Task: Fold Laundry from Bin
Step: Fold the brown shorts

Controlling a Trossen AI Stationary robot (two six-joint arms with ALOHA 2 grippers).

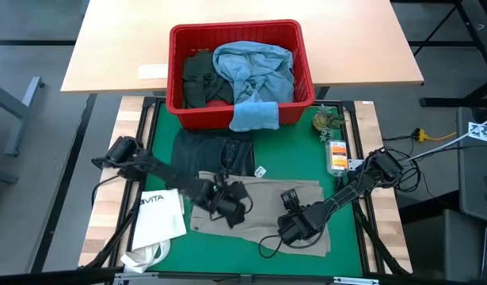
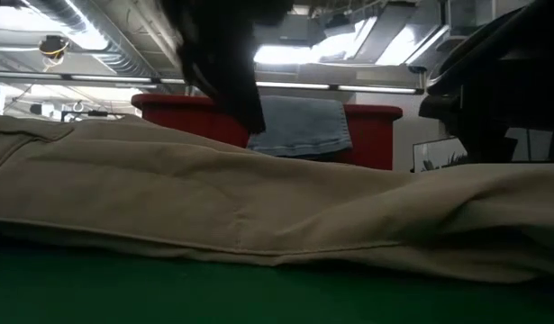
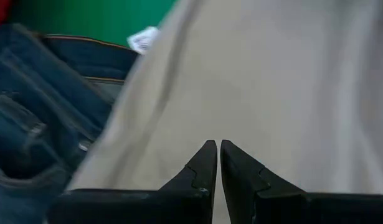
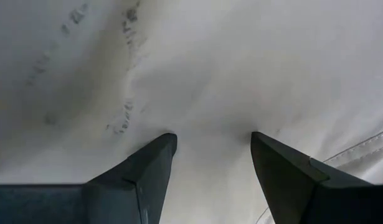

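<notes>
On the left edge of the green mat (image 1: 160, 134) lies the white tote (image 1: 158, 215), flat and papery, not part of the job. Next to it the left gripper (image 1: 225, 199) sits low over the near-left part of the khaki trousers (image 1: 263, 207), its fingers pinched together with only a sliver between them; whether any cloth is caught in that pinch I can't tell. Beside it, toward the bin, the dark jeans (image 1: 214, 152) lie folded up, thick denim with heavy seams and a small white tag by the waistband.

The trousers are the piece in hand: a smooth woven cotton, matte, lying in broad soft swells with a stitched hem along the near edge. I'd judge them light and limp, prone to sag and slide on themselves, so a grip belongs on a hem, seam or waistband, where the cloth is doubled and won't slip out.

Farther right the right gripper (image 1: 293, 224) hovers over the trousers' near-right part with its fingers spread wide, pressing toward or resting on the cloth, nothing held.

At the back, the red bin (image 1: 180, 71), hard slotted plastic, holds a dark green piece (image 1: 199, 77) and crumpled light blue jeans (image 1: 255, 67), one leg draped over the front rim.
</notes>
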